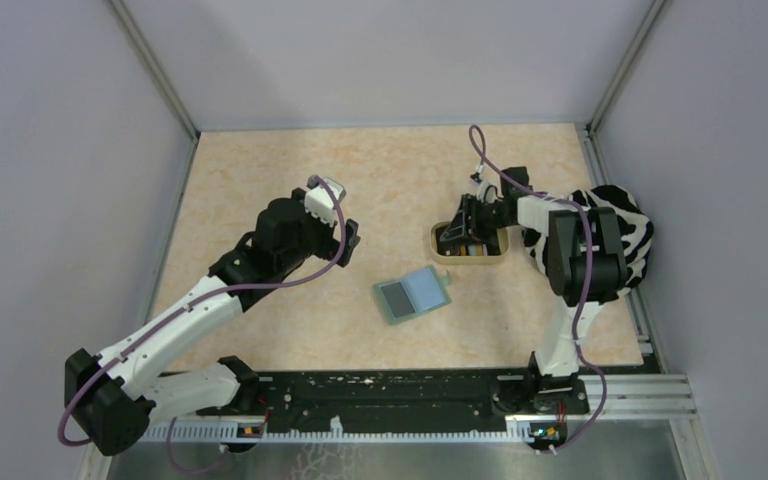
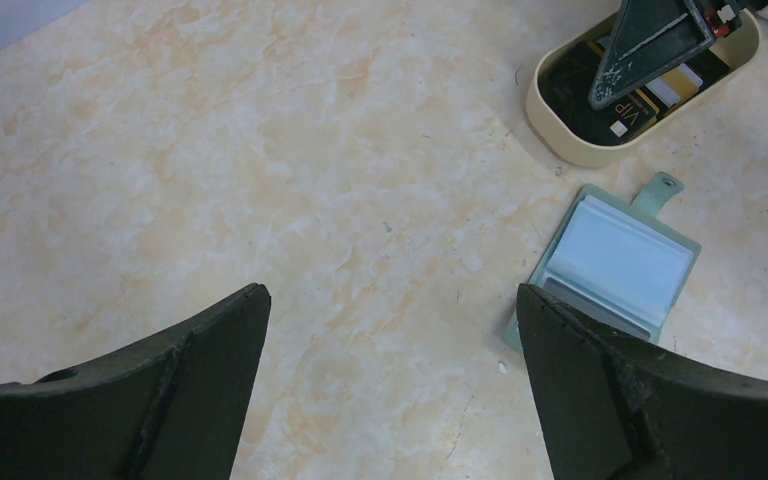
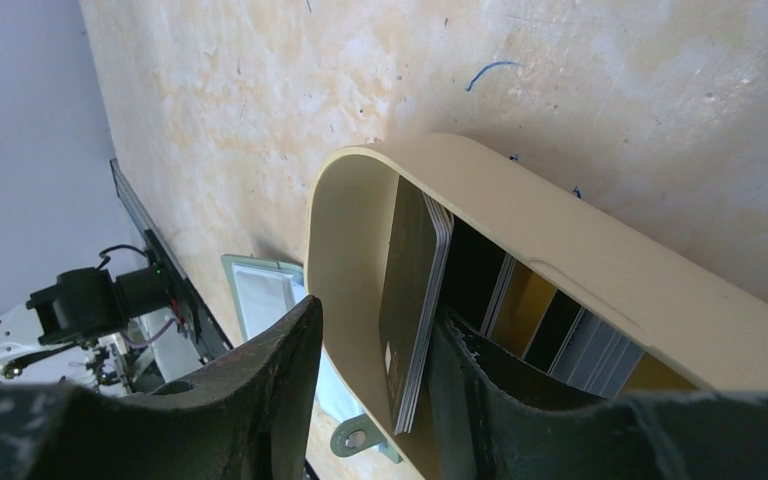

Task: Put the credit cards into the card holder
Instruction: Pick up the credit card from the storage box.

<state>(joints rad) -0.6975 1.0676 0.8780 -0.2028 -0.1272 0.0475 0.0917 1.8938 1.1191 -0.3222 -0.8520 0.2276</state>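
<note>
- Shows the left gripper above the table, jaws wide apart, well apart from the card holder
- Finds the card holder open and flat, near the tan tray
- Puts the right gripper at the tray wall – both fingers over or inside the tray opening, credit cards standing on edge between
- Cannot tell if clamped

Left arm, right arm: we see white links and black joints.
Cables: purple; the right one loops toward 12 o'clock.
Left gripper: dark, matte, wedge-shaped fingers.
</note>
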